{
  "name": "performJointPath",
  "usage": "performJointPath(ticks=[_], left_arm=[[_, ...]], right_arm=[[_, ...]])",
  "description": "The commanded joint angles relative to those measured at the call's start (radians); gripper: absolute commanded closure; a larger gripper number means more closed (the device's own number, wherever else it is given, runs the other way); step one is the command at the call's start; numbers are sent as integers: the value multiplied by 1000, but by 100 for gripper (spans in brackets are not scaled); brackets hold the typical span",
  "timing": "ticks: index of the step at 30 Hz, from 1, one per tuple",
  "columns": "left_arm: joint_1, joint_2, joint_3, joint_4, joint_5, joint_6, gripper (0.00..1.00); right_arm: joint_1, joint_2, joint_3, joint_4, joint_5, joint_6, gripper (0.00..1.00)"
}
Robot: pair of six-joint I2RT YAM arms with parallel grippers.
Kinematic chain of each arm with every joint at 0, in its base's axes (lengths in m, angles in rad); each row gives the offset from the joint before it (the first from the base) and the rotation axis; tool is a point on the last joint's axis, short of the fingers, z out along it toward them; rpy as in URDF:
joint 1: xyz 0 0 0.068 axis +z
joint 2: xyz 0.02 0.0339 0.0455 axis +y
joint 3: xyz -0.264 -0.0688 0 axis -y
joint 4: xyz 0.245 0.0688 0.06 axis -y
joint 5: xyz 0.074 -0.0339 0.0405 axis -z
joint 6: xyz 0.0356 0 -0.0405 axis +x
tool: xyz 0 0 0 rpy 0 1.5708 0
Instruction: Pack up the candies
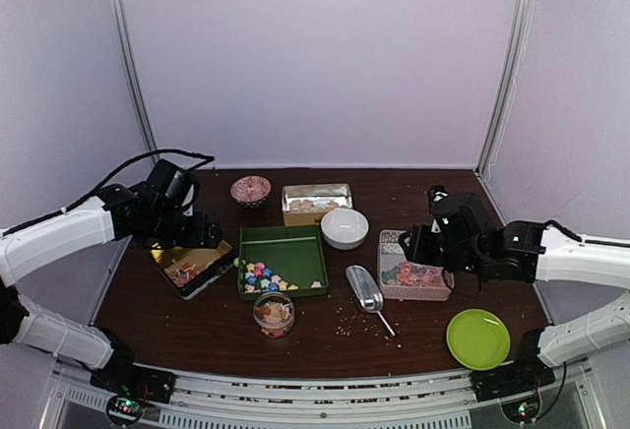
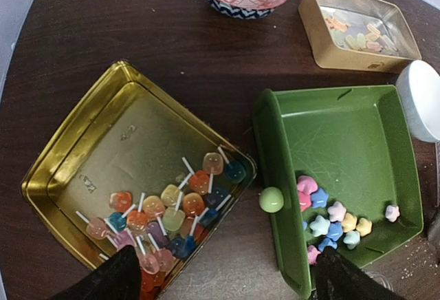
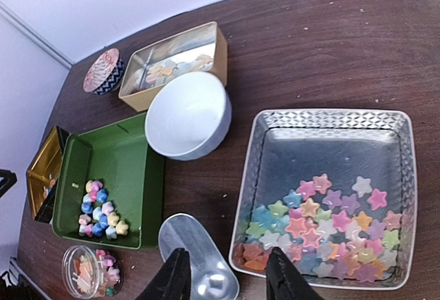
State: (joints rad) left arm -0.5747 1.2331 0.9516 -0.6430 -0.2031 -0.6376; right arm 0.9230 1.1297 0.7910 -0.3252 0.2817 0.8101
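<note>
dark wood counter point(image 1: 197, 321) ringed by pale lilac walls, seen from above. candies point(image 1: 264, 277) sit in several containers. a pastel heap fills the near left corner of a green tray point(image 1: 290, 247) at the counter's middle. coloured stars lie in a silver tray point(image 3: 330, 148) toward the right edge. sweets on sticks lie in a gold tin point(image 2: 124, 142) toward the left edge, and sweets without sticks in a small glass jar point(image 1: 274, 314) by the near edge. a metal scoop point(image 1: 364, 289) lies between the two trays, with pale crumbs point(image 1: 346, 331) beside its handle.

left gripper point(image 2: 227, 259) hovers over the gap between gold tin and green tray, fingers wide apart, holding nothing. right gripper point(image 3: 227, 262) hangs above the scoop's bowl and the silver tray's near left corner, fingers part way apart, empty.

likely trouble: a finger coming down on a rim could tip the tin or green tray and scatter sweets. the light silver tray may slide if nudged. small smooth stars could pop out of a pinch, and the jar's narrow mouth invites spills.
</note>
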Motion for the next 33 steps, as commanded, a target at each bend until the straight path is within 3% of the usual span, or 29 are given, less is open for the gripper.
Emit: performJointPath(ticks=[1, 11, 18, 28, 33], left_arm=[[6, 41, -2, 86, 98, 4, 10], [5, 253, 133, 101, 205, 57, 13], [5, 382, 245, 76, 257, 91, 18], [10, 517, 353, -29, 176, 128, 24], [11, 554, 332, -18, 221, 115, 35]], right_arm=[[-66, -76, -45, -34, 23, -10, 63], [-207, -106, -100, 51, -45, -39, 61], [-280, 36, 3, 107, -147, -104, 61], [-319, 276, 189, 131, -247, -150, 61], [-325, 337, 248, 109, -258, -156, 62]])
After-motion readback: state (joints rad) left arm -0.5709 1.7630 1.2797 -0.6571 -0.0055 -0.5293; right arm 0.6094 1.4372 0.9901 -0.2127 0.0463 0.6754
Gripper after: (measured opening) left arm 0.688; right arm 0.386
